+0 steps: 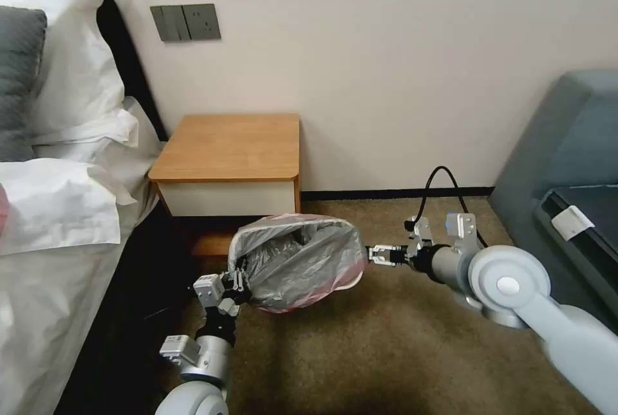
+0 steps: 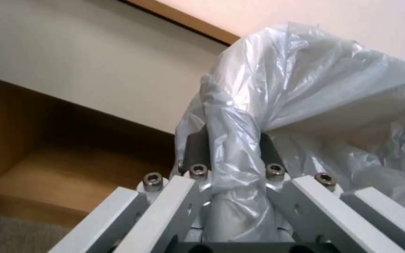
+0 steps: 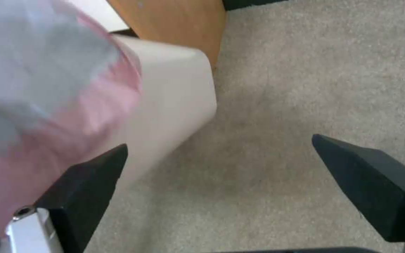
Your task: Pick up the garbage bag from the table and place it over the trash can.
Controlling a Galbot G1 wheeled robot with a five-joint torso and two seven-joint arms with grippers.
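Thin grey plastic could slip or tear: the garbage bag (image 1: 299, 260) sits stretched over the trash can (image 3: 174, 102), low in the middle of the frame, below the nightstand (image 1: 232, 145). The left gripper (image 2: 233, 154) has its jaws squeezed on a bunched fold. The right gripper (image 3: 221, 175) is beside the bin, jaws wide apart, holding nothing.

Light: soft, even | shadow: beside bed | blur: garbage bag (image 3: 33, 88) (right wrist)

The garbage bag (image 1: 299, 260) hides most of the trash can (image 3: 174, 105). Beside the right pincer (image 3: 219, 168), the bag's pink rim is blurred. Plastic covers the left pincer's fingertips (image 2: 198, 147).
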